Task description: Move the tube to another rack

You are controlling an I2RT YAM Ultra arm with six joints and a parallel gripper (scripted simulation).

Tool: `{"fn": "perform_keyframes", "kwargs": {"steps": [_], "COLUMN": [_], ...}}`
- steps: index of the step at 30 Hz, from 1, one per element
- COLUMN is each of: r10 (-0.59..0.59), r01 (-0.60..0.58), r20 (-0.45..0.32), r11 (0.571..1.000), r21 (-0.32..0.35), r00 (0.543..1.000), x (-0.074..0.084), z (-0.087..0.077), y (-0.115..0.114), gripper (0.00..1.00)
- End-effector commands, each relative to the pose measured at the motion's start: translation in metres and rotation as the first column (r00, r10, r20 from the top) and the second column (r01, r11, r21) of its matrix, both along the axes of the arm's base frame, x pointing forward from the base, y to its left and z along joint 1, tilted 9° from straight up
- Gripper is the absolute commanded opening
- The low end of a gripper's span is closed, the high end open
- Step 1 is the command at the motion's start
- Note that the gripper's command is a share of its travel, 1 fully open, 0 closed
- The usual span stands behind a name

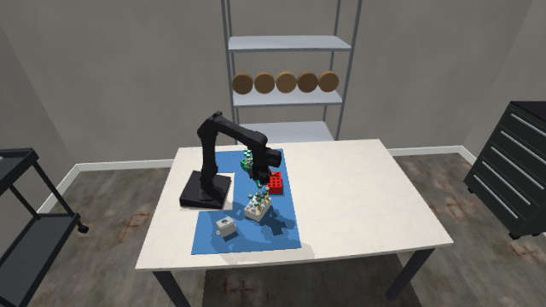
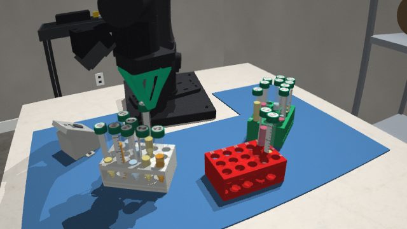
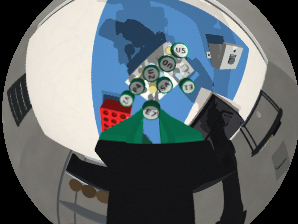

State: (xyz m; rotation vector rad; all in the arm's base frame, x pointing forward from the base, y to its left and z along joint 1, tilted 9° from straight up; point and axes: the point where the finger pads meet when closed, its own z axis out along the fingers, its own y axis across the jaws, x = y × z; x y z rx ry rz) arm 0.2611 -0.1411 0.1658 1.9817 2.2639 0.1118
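Tube (image 2: 145, 118) w/ green cap hangs upright in the jaws (image 2: 144, 105), closed on it just under the cap, partly down among the other capped tubes over white rack RB (image 2: 165, 178). Its lower end is hidden behind neighbouring tubes in the exterior view, so can't tell which well it's lined up w/ or whether the tip is on the rack floor. Wrist view shows its cap (image 3: 150, 113) right at the tips of the green fingers, w/ RB's caps clustered just beyond.

Step in hand, by my read: lowering the carried tube into RB, meant for C2. Transfer looks mostly done; seating, release and DONE remain.

Next move calls for a straight vertical descent. Neighbour caps stand v. close on both sides, so any sideways drift could knock or tilt them. Confirm the well by the rack-top labels, too small to read here. Open only once the tube is bottomed, then lift straight up.

Around: red rack QR (image 2: 245, 178) sits just beside RB, one pink tube (image 2: 262, 137) appears to stand at its far corner. Green rack RA (image 2: 283, 127) is behind QR, several tubes upright. Grey DONE box (image 2: 74, 140) near RB's other side. All on blue mat (image 2: 318, 152) on the table (image 2: 365, 197); arm base (image 2: 191, 108) behind.
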Motion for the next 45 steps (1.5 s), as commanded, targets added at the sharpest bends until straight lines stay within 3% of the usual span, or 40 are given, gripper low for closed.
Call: {"fn": "perform_keyframes", "kwargs": {"steps": [1, 45], "r10": [0.000, 0.000], "r01": [0.001, 0.001], "r20": [0.020, 0.020], "r11": [1.000, 1.000], "r21": [-0.014, -0.014], "r00": [1.000, 1.000], "x": [0.002, 0.001], "z": [0.004, -0.016], "y": [-0.002, -0.001], "gripper": [0.00, 0.00]}}
